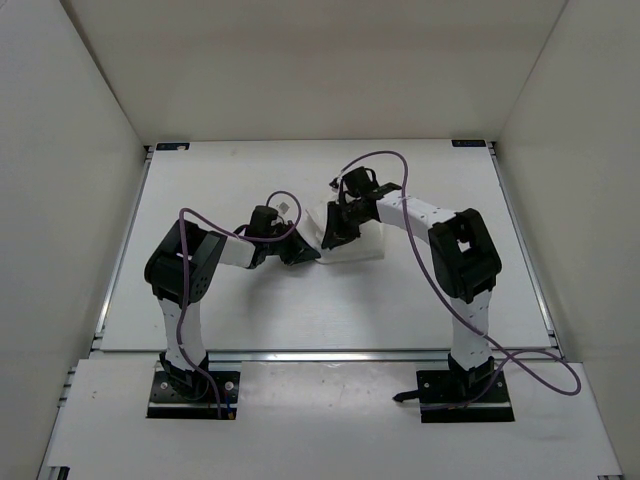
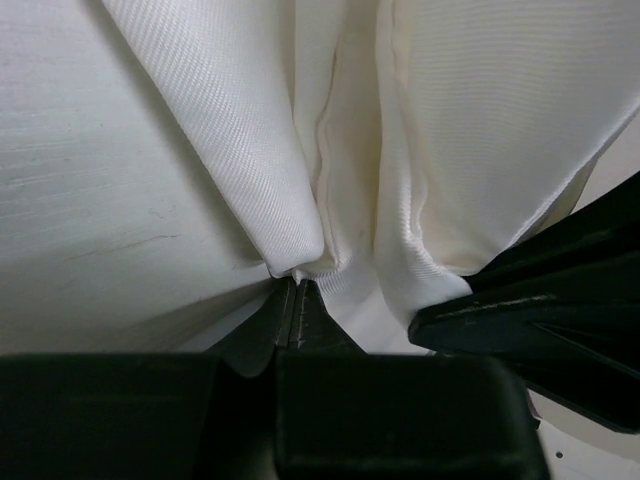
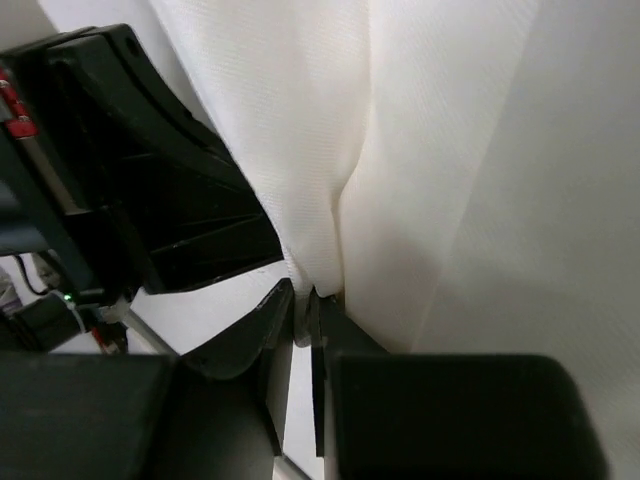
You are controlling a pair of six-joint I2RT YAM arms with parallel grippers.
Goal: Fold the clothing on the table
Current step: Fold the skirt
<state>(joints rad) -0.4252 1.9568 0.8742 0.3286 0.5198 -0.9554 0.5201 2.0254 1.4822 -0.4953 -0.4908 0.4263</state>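
Note:
The clothing [image 1: 360, 245] is a bunched white ribbed garment near the middle of the table [image 1: 250, 310]. Both grippers meet at its left edge. My left gripper [image 1: 300, 252] is shut on a gathered edge of the clothing [image 2: 300, 200], and folds rise from the pinched tips [image 2: 297, 285]. My right gripper [image 1: 335, 235] is shut on another pinch of the clothing [image 3: 400, 150] just beside it, the fabric hanging from its tips [image 3: 310, 298]. Each wrist view shows the other gripper's black body close by [image 2: 560, 310] [image 3: 150, 170].
White enclosure walls [image 1: 70, 150] stand on three sides of the table. Metal rails [image 1: 520, 240] run along its edges, with small black brackets [image 1: 172, 147] at the far corners. Purple cables [image 1: 400, 165] loop over both arms.

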